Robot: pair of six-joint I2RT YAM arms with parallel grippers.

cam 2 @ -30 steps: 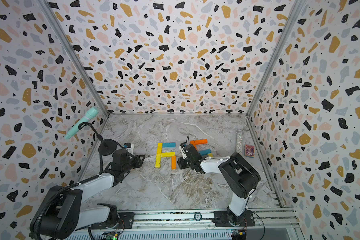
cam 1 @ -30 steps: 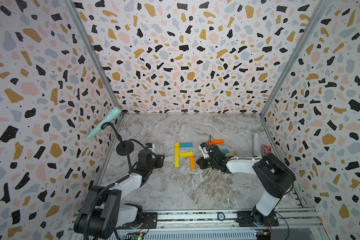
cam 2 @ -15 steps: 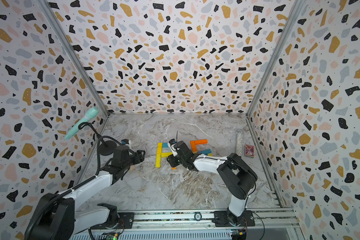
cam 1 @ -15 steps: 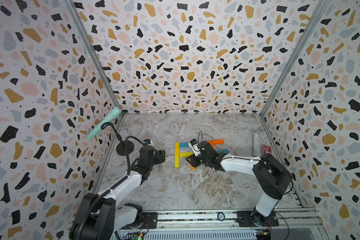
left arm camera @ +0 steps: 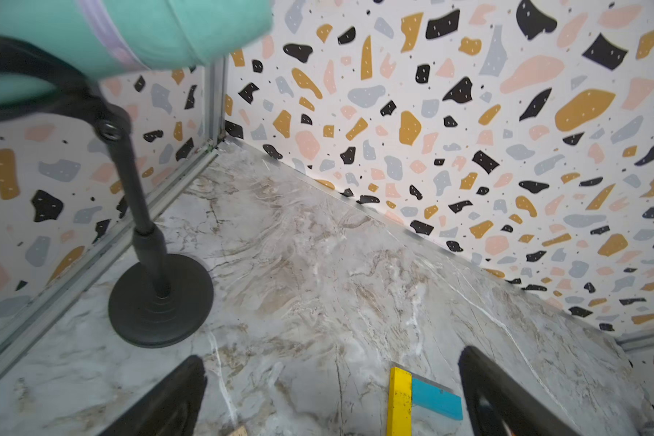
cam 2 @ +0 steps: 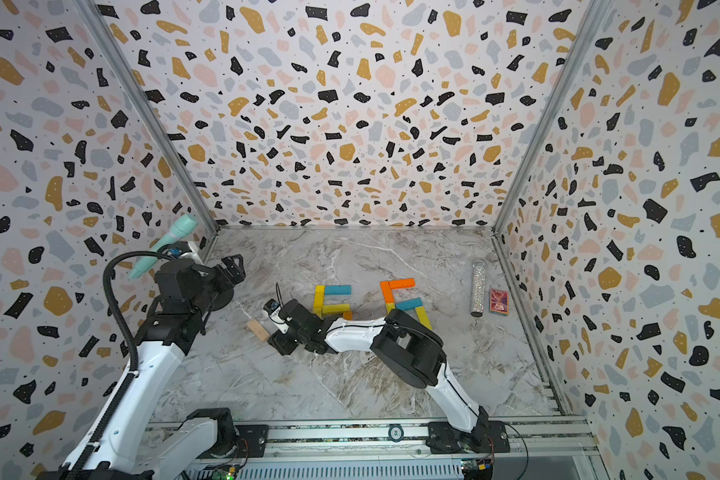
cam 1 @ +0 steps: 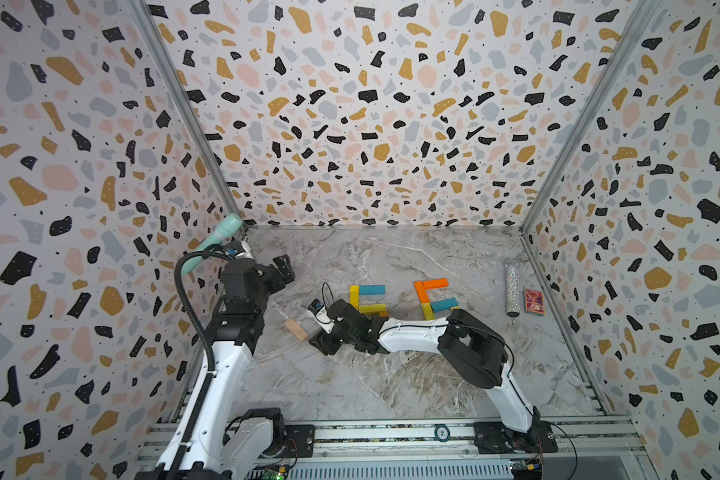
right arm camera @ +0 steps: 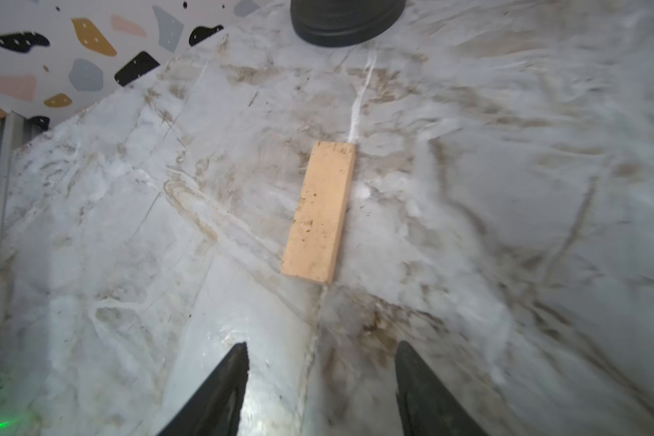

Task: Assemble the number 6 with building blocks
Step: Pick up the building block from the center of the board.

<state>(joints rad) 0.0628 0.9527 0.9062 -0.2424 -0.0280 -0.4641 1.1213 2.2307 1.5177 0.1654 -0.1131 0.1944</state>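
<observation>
A mint-green microphone (cam 1: 221, 237) tilts on a black stand (left arm camera: 136, 196). The stand's round base (left arm camera: 161, 300) rests on the marbled bench (cam 1: 350, 374) just ahead of the left jaws, near a corner of the terrazzo-patterned walls (cam 1: 371, 124). Well apart from the right jaws, behind them, a glittery tube (cam 1: 512, 289) sits just beside a small red patterned box (cam 1: 533, 301), close to a side wall.

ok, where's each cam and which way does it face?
Top views: high at the front, looking down toward the back wall; left arm, right arm, building blocks show.
Left wrist: held high, facing the back corner and black stand base; own fingertips show.
Right wrist: low over the floor, facing the bare wood block; own fingertips show.
Shared: both wrist views catch the stand base; top views and right wrist, the bare wood block.
</observation>
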